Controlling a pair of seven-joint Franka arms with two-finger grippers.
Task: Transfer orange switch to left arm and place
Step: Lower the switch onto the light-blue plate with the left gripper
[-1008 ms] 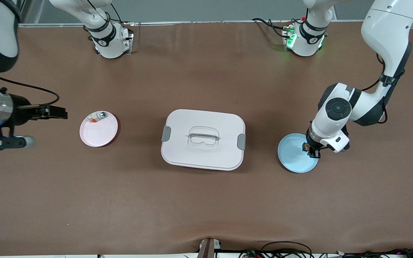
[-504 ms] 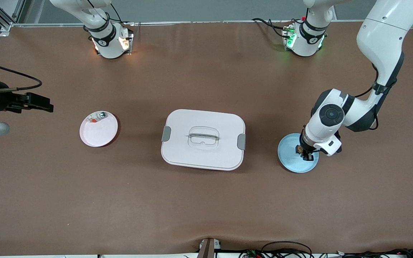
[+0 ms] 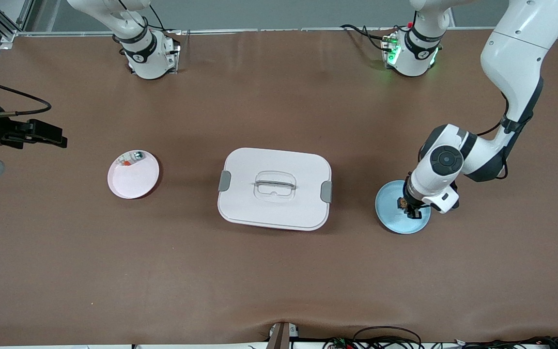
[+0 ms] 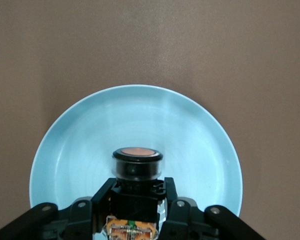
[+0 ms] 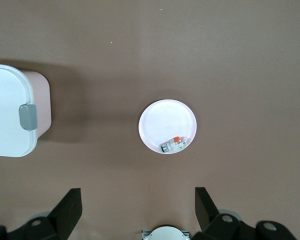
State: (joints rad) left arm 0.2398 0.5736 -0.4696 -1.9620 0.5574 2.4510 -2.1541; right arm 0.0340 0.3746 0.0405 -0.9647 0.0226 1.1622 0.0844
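Observation:
The orange switch (image 4: 137, 164), a small black cylinder with an orange round end, is clamped in my left gripper (image 4: 137, 192), orange end pointing sideways over the blue plate (image 4: 65, 145). In the front view the left gripper (image 3: 410, 208) hangs low over the blue plate (image 3: 388, 203), which lies toward the left arm's end of the table. I cannot tell whether the switch touches the plate. The white box (image 3: 274, 189) with grey latches sits mid-table. My right gripper (image 3: 51, 135) is open and empty, up in the air at the right arm's end; in its wrist view the right gripper (image 5: 137, 205) looks down on a pink plate and a corner of the box.
A pink plate (image 3: 133, 182) lies between the box and the right arm's end, holding a small white piece with red and green bits (image 3: 131, 157). The right wrist view shows that plate (image 5: 162, 120), the piece (image 5: 172, 146) and a corner of the box (image 5: 10, 115).
The left gripper has come down lower with the switch over the blue plate. The right gripper has risen higher at the right arm's end of the table.

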